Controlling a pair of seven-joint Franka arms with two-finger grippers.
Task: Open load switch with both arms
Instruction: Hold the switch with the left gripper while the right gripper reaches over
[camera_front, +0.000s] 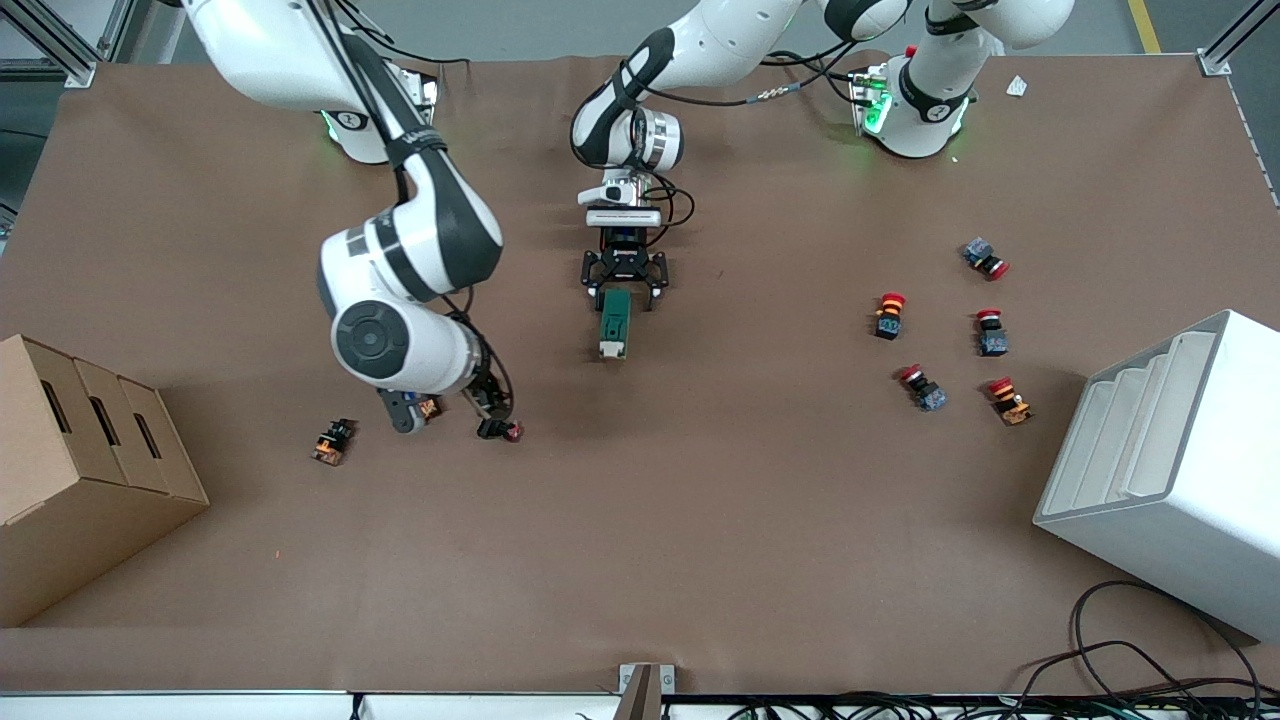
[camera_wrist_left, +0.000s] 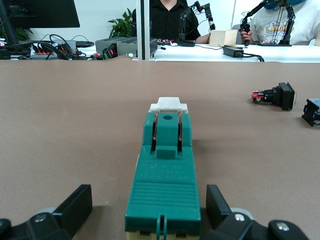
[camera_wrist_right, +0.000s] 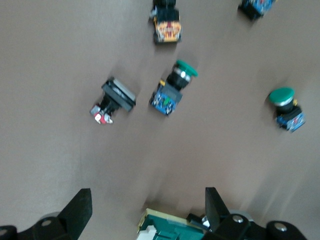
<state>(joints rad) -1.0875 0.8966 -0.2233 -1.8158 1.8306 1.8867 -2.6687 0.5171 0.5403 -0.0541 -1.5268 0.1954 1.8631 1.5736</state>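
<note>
The load switch (camera_front: 614, 322), a dark green oblong block with a white lever end, lies flat mid-table. In the left wrist view the load switch (camera_wrist_left: 165, 175) runs straight away between the fingers, its white lever (camera_wrist_left: 168, 104) at the end away from them. My left gripper (camera_front: 625, 290) (camera_wrist_left: 148, 210) is open and low, straddling the switch's plain end with a gap on each side. My right gripper (camera_front: 447, 410) (camera_wrist_right: 145, 210) hangs open over the table toward the right arm's end, holding nothing. A corner of the load switch (camera_wrist_right: 167, 230) shows in the right wrist view.
Small push buttons lie under and beside the right gripper: an orange one (camera_front: 333, 442), a black and red one (camera_front: 500, 430), green-capped ones (camera_wrist_right: 172, 90). Several red-capped buttons (camera_front: 890, 315) lie toward the left arm's end. A cardboard box (camera_front: 80, 470) and a white bin (camera_front: 1170, 460) flank the table.
</note>
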